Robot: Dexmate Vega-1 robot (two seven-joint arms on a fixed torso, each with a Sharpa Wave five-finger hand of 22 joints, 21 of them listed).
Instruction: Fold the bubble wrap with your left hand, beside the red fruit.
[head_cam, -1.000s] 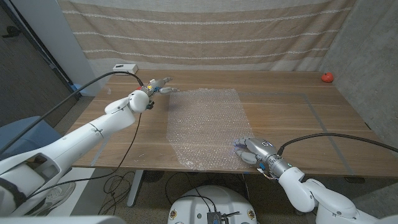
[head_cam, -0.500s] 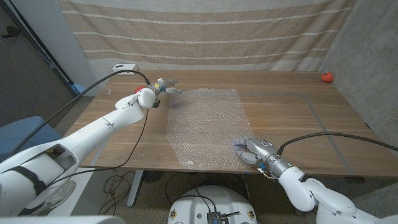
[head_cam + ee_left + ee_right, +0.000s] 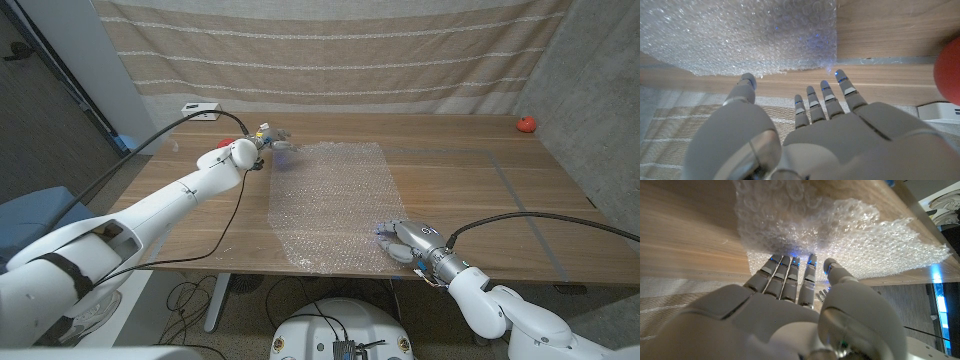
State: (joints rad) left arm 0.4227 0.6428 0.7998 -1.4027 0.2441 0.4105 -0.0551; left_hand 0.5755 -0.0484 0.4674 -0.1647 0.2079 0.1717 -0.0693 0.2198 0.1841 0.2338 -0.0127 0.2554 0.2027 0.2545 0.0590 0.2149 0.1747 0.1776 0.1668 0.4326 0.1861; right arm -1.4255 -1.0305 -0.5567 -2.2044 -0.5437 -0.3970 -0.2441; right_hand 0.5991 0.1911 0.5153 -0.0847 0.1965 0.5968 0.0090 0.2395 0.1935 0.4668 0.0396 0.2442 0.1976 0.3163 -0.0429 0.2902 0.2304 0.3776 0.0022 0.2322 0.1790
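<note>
Left hand [image 3: 272, 137], fingers spread and holding nothing, hovers just beside the far left corner of one sheet of bubble wrap [image 3: 335, 200] lying flat mid-table [image 3: 470, 180]. Right hand [image 3: 405, 241], fingers straight and close together, presses the sheet's near right corner. One red fruit [image 3: 526, 124] sits at the far right corner, well apart from the sheet.

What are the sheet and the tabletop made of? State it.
Bubble wrap: clear plastic film by its look, glossy; rows of small bubbles glint and the wood shows through. Table: seemingly wood or wood-look laminate, matte brown with long grain lines.
</note>
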